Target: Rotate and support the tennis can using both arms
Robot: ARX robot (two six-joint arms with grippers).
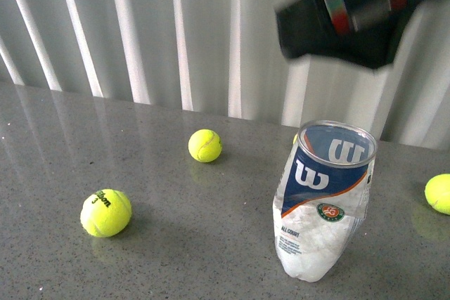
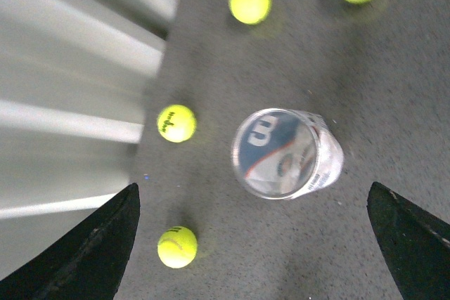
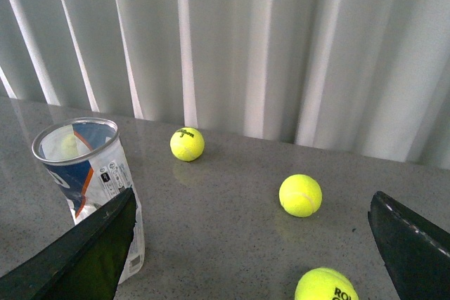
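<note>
**Can upright, both tools apart**

The left tool (image 2: pixel 253 244), fingers spread, hangs directly above the tennis can (image 1: pixel 323 198), which stands upright on the table (image 1: pixel 176 244), mouth up. The right tool (image 3: pixel 253 244), also spread and empty, sits beside it.

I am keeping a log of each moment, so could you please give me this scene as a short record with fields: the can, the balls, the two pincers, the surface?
can: clear plastic tennis can with navy-blue and white label, upright, open top, no lid on it, apparently empty
balls: five yellow-green tennis balls on the table, all outside the can, e.g.
left pincer: open, above the can, not touching
right pincer: open, holding nothing
surface: grey speckled table
backdrop: white pleated curtain
</note>
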